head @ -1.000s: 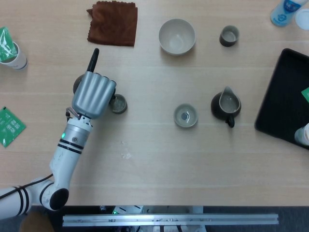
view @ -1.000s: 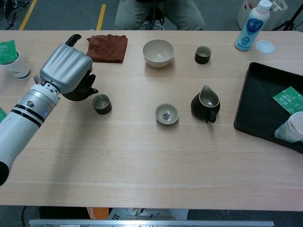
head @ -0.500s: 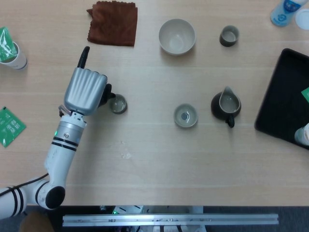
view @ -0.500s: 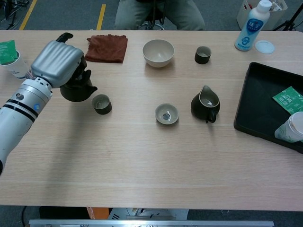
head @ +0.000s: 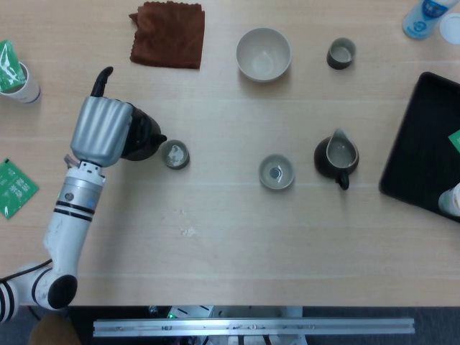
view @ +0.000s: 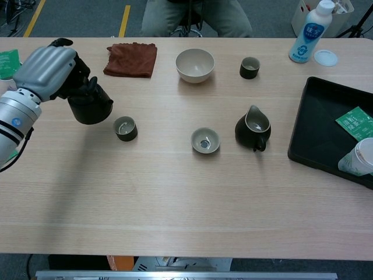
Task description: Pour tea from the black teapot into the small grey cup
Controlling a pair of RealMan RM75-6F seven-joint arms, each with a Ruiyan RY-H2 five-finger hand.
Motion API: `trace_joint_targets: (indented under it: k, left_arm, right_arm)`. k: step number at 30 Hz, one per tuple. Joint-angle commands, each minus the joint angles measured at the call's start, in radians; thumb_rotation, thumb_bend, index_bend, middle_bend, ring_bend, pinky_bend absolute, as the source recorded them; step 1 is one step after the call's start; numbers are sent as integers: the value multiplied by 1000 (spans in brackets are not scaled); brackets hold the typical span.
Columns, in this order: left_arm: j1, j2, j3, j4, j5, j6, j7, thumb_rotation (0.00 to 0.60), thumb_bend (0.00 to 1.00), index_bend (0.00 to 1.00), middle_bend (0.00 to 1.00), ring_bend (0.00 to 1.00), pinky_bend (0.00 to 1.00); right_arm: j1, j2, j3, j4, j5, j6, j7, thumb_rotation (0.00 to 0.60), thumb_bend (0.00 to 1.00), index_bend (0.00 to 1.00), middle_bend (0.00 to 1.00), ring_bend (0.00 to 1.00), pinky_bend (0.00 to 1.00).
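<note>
My left hand [head: 102,131] [view: 45,69] grips the black teapot [head: 143,140] [view: 91,107] from its left side, dark fingers curled over the pot's top. The pot sits level, close above or on the table; I cannot tell which. Its spout points right toward the small grey cup [head: 175,154] [view: 125,128], which stands just right of the pot, apart from it, with a pale sheen inside. My right hand shows in neither view.
A brown cloth [head: 168,34] lies behind the teapot. Beige bowl [head: 264,54], a second grey cup [head: 341,53], a small strainer bowl [head: 277,172] and a dark pitcher [head: 336,158] stand to the right. A black tray [head: 420,144] fills the right edge; a paper cup [head: 18,77] stands far left.
My left hand has drawn back to the left, still gripping the teapot. The spout has come away from over the grey cup and the pot has levelled.
</note>
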Motion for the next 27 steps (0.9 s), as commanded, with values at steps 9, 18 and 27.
trace_joint_targets:
  k: [9, 18, 27]
  left_arm:
    - [42, 0, 33, 137, 38, 3, -173, 500, 502, 856, 972, 758, 96]
    - [56, -32, 57, 180, 41, -13, -187, 495, 501, 836, 950, 739, 96]
    - [63, -81, 66, 238, 34, -31, -186, 499, 499, 798, 900, 697, 96]
  right_arm:
    - [7, -2, 1, -13, -3, -6, -16, 600, 0, 429, 362, 210, 229]
    - [8, -1, -1, -21, -3, -7, -25, 600, 0, 429, 362, 210, 229]
    - [4, 1, -3, -25, -1, -4, -29, 600, 0, 428, 362, 210, 229]
